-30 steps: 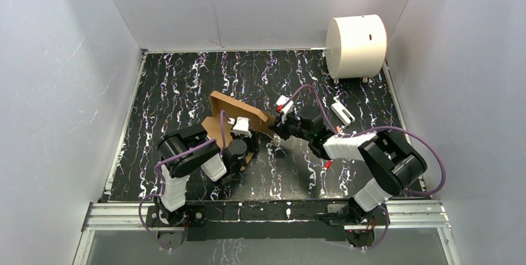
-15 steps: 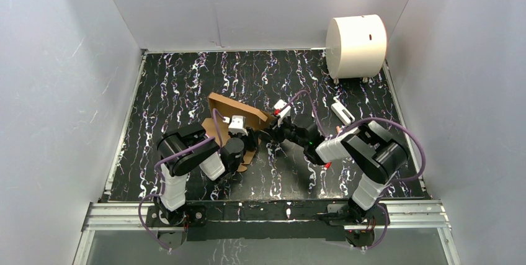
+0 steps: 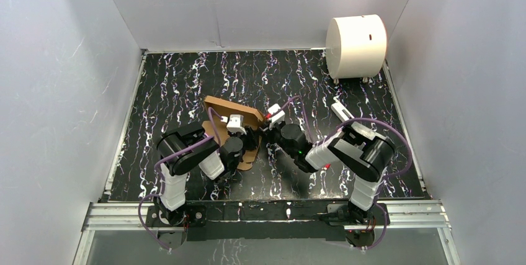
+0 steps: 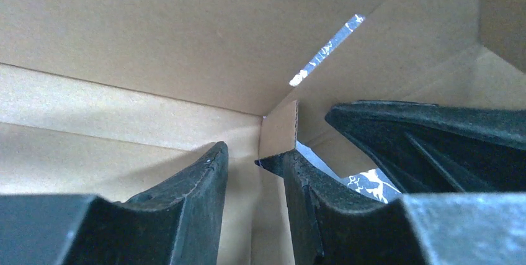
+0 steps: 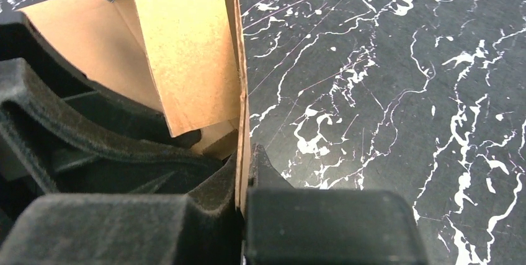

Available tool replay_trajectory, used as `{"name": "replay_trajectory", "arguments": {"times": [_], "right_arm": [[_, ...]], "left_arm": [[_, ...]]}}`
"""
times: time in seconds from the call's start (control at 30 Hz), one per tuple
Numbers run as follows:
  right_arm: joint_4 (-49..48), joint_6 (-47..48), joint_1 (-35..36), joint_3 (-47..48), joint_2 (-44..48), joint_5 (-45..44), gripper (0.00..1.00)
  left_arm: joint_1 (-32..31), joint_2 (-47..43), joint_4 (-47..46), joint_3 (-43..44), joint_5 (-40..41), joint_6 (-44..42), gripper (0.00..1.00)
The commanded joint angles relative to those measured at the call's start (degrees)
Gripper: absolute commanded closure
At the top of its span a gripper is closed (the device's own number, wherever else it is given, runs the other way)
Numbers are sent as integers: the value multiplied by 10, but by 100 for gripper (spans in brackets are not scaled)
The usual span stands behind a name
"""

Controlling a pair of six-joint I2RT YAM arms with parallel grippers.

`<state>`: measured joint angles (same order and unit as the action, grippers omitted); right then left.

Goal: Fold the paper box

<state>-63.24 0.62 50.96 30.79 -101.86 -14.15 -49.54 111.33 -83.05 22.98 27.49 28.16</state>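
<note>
The paper box (image 3: 224, 107) is a brown cardboard piece, partly folded, lying left of the table's middle with one panel raised. My right gripper (image 3: 263, 130) is shut on the raised panel's edge, which shows pinched between its fingers in the right wrist view (image 5: 243, 161); the box (image 5: 186, 48) stands up beyond them. My left gripper (image 3: 240, 136) reaches inside the box (image 4: 155, 41) from the near side. Its jaws (image 4: 254, 161) are a little apart, with a cardboard flap (image 4: 279, 130) standing between them against the right finger (image 4: 304, 190).
A large white cylinder (image 3: 355, 38) stands at the far right corner. A small white object (image 3: 338, 108) lies beyond the right arm. White walls enclose the black marbled table (image 3: 186, 79) on three sides. A metal rail (image 3: 267, 212) runs along the near edge.
My right arm has swung left with the pinched panel. The raised panel has moved left and lower, closing over my left gripper. The left arm has barely moved.
</note>
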Motion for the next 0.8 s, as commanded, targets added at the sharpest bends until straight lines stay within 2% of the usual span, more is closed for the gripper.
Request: {"name": "replay_trajectory", "arguments": {"times": [0.0,0.3,0.53,0.77], "right_arm": [[-46,6,17,32,-17,-106,99],[-40,1,17,44,-40,-110,100],[-29,-15,18,56,-57,-134,100],[-35,-24,21,58,-70,-166,100]], "left_arm": [[6,2,-14,-12,-10,30,64],[41,-78,-21,-57,-41,79,58],[51,-160,-20,-82,-47,98,45],[110,-224,-14,-96,-100,228,33]]}}
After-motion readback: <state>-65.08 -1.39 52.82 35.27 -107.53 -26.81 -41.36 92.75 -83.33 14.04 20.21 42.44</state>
